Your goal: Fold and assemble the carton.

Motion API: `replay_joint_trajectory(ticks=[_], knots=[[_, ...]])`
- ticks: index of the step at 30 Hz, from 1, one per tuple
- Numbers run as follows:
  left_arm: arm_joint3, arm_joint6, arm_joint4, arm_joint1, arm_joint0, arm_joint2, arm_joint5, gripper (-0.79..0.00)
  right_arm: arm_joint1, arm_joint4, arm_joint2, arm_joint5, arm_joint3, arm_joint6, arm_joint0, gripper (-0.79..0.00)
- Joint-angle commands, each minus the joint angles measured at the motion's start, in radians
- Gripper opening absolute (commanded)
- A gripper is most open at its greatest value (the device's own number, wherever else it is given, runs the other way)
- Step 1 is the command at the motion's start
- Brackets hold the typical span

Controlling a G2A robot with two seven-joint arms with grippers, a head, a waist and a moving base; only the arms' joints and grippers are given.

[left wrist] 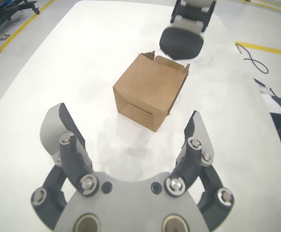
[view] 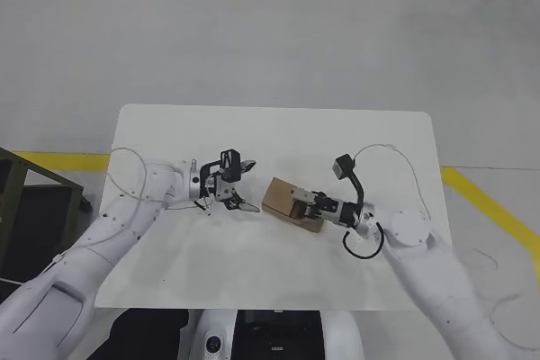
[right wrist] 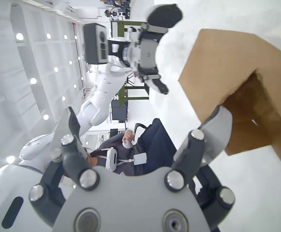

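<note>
The brown carton (view: 281, 196) is lying on its side just right of centre on the white counter (view: 360, 135) in the top view, one end facing each arm. The left tool (left wrist: 128, 112) is hanging released at the bottom of the left wrist view, near the carton but apart from it. The right tool (right wrist: 145, 114) is gaping released too, moving in the air above the carton's open end.

Plain brown carton (view: 281, 193), white table (view: 270, 135)
</note>
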Motion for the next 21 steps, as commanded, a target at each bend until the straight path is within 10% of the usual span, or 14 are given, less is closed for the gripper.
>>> replay_joint_trajectory(ticks=[1, 21], knots=[[0.03, 0.035, 0.031, -0.014, -0.022, 0.03, -0.005, 0.0, 0.012, -0.002, 0.05, 0.008, -0.081, -0.001, -0.052, 0.0], [0.27, 0.224, 0.166, -0.141, -0.194, 0.251, -0.041, 0.0, 0.044, 0.039, 0.184, 0.019, -0.268, 0.001, -0.193, 0.0]])
